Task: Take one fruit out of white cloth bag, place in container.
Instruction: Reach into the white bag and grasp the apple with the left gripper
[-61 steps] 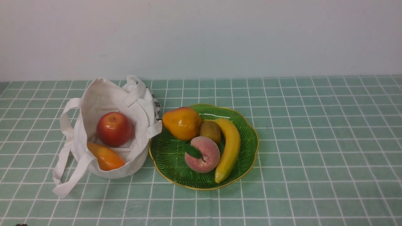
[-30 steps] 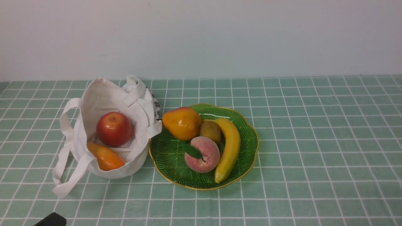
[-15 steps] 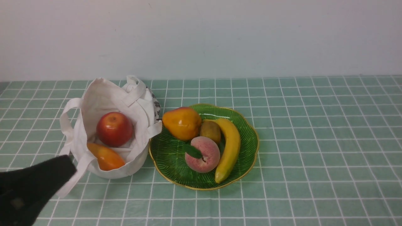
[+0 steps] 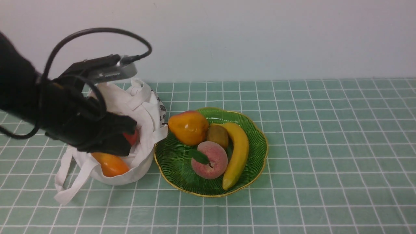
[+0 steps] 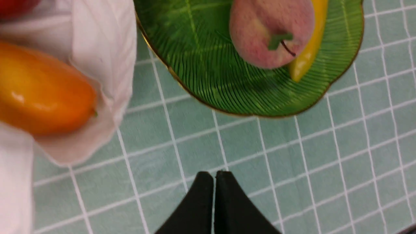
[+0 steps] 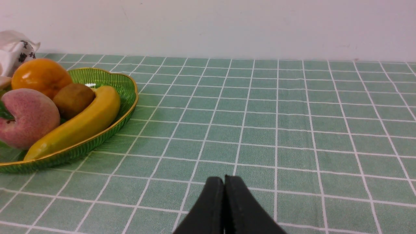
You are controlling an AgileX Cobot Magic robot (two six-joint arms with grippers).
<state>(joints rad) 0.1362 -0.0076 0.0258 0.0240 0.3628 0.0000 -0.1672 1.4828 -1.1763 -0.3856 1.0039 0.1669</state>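
Observation:
The white cloth bag stands open at the left of the table, its mouth mostly covered by my left arm. Only a red sliver of the fruit shows past the arm, and a red edge of the fruit appears in the left wrist view. My left gripper hovers over the bag, its jaws shut and empty. The container, a green gold-rimmed plate, sits just right of the bag. My right gripper is shut, low over the cloth to the right of the plate.
An elongated orange fruit lies at the bag's front edge. On the plate rest a peach, a banana, an orange pear-shaped fruit and a kiwi. A wall runs behind the green checked tablecloth.
My left arm has swung in from the lower left corner and risen over the bag, now hiding most of the red fruit. Bag, plate and fruits have not moved.

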